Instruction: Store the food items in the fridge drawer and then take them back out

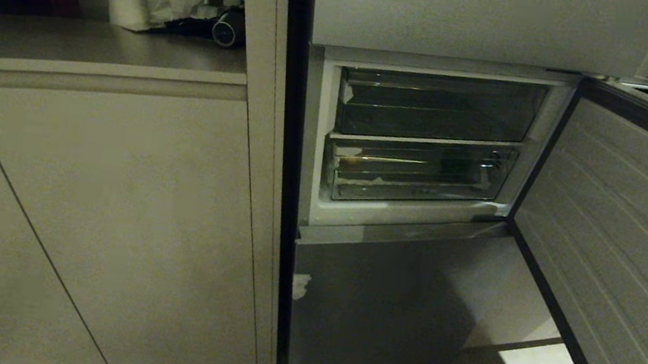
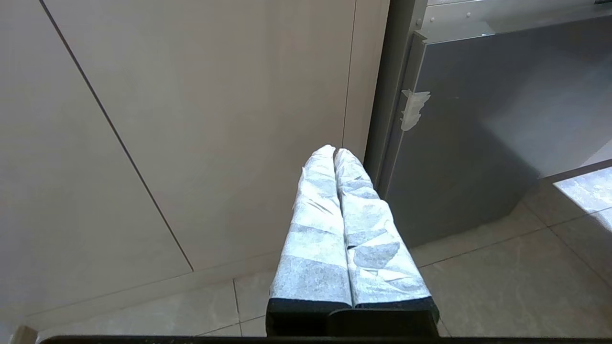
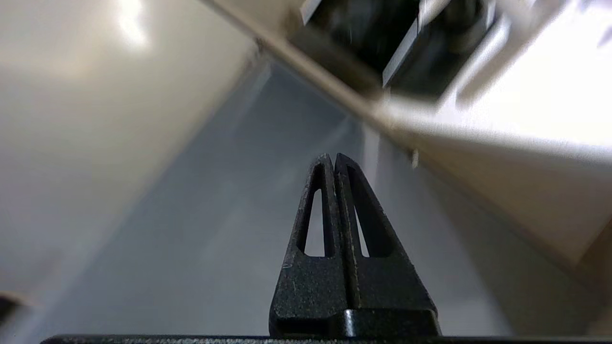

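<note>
Fridge door open, fridge drawer at frame centre pushed in; no food visible. Left gripper closed, empty; right gripper closed, empty. Stage unclear.

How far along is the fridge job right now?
Done: the fridge door stands open. Both clear drawers sit pushed in; no food shows. In hand: nothing; the right gripper is shut and empty near the fridge, the left gripper shut by the cabinet. Left: whether storing or retrieval remains is unclear.

Left gripper pressed closed (fingers taped white); right gripper closed too, holding nothing.
</note>
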{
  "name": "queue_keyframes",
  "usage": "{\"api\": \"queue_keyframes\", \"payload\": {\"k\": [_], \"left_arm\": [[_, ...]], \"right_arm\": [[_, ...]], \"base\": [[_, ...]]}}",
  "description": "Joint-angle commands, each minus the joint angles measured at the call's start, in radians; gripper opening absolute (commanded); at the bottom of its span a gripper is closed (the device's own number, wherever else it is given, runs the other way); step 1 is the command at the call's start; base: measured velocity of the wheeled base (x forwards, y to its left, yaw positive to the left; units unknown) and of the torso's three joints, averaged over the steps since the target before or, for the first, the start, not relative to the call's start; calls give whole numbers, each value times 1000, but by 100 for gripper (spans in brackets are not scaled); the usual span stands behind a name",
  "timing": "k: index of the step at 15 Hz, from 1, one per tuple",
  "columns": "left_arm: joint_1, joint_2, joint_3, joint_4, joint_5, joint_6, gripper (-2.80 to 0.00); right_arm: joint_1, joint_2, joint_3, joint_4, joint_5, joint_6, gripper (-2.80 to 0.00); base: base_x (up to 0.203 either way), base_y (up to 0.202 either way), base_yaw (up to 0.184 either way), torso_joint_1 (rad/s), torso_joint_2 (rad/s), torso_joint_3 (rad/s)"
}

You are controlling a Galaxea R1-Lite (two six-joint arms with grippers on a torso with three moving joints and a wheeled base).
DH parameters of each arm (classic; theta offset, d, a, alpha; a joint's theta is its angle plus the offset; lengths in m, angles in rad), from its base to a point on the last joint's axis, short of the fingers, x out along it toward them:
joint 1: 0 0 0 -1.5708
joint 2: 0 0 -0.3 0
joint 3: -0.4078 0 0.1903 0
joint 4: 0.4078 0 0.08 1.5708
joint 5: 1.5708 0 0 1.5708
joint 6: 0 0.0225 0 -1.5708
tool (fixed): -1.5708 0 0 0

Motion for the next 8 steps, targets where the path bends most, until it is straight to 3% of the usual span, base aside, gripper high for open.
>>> {"api": "queue_keyframes", "payload": {"k": [1, 8], "left_arm": [[0, 1, 0, 0, 0, 0, -280], [0, 1, 0, 0, 0, 0, -280]], "right_arm": [[92, 0, 22, 64, 1, -65, -280], [331, -146, 57, 80, -12, -83, -280]], "base": [[0, 0, 0, 0, 0, 0], [0, 0, 0, 0, 0, 0]]}}
